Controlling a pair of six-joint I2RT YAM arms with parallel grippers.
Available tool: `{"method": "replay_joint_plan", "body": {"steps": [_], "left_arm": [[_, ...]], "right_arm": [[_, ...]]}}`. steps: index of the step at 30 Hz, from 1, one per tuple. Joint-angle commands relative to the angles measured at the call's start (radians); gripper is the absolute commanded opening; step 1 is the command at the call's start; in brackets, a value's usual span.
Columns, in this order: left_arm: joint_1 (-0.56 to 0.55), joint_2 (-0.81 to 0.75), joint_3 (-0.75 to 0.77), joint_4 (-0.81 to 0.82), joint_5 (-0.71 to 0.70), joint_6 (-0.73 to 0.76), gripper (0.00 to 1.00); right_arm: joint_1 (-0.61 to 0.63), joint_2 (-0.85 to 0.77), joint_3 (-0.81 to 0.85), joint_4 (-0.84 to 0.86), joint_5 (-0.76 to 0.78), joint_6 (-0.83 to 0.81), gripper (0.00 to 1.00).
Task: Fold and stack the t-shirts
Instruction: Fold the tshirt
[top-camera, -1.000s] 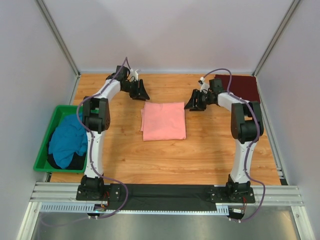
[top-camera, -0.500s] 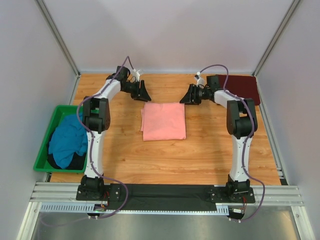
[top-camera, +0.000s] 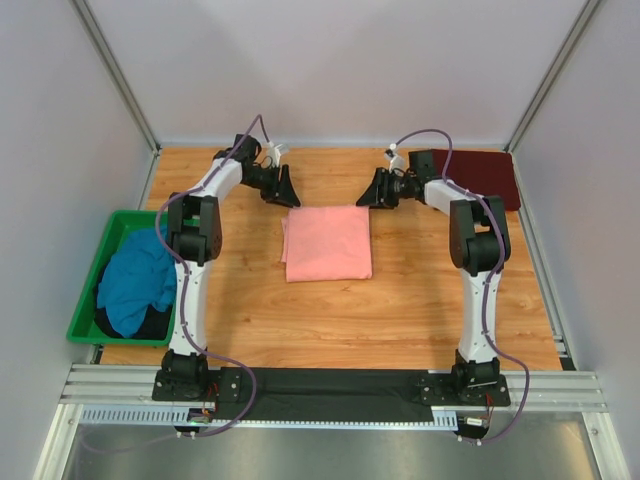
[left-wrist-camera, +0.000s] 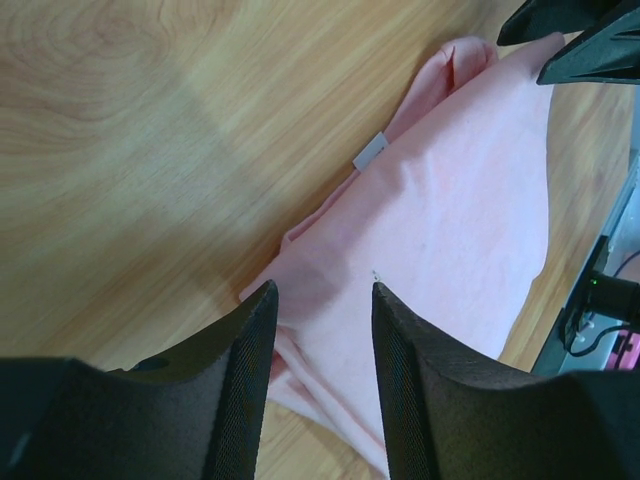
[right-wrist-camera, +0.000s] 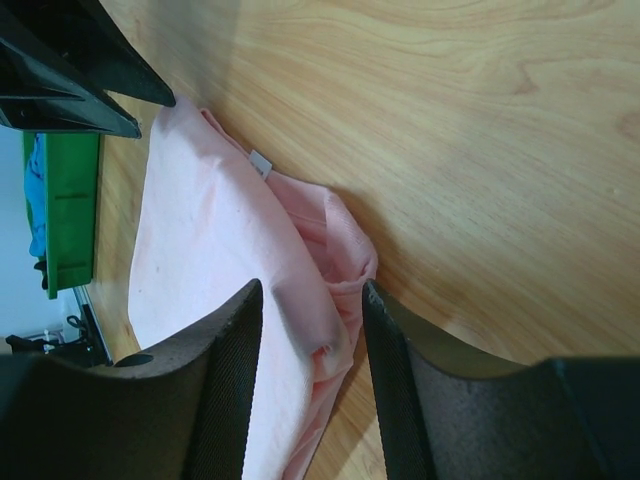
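Both jaws stand half open, holding nothing: left gripper (left-wrist-camera: 322, 295) over the 11 o'clock corner, right gripper (right-wrist-camera: 312, 292) over the 1 o'clock corner of the folded salmon-pink t-shirt (top-camera: 328, 242), central on the table (top-camera: 420, 300). A shallow close would probably catch only the top layers, spilling the fold

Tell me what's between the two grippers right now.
Between left gripper and right gripper: only the far edge of the salmon-pink t-shirt and bare wooden table, per the top view.

We see bright, even light from above. The top view is sharp, with soft shadows on the worktop (top-camera: 400, 300). In the wrist views the left gripper (left-wrist-camera: 324, 290) and the right gripper (right-wrist-camera: 312, 285) look sharp at the lower edge.
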Motion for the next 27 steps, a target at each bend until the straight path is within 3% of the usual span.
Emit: {"method": "replay_joint_plan", "body": {"steps": [1,13,27], "left_arm": [[0.015,0.006,0.049,-0.005,-0.024,0.042,0.5],[0.03,-0.002,0.04,-0.033,-0.048,0.052,0.51],[0.025,0.037,0.071,-0.006,0.022,0.012,0.51]], "right_arm": [[0.006,0.019,0.042,0.028,-0.023,-0.001,0.46],[0.006,0.023,0.037,0.014,-0.022,0.001,0.45],[0.007,0.025,0.039,0.016,-0.03,0.01,0.45]]}}
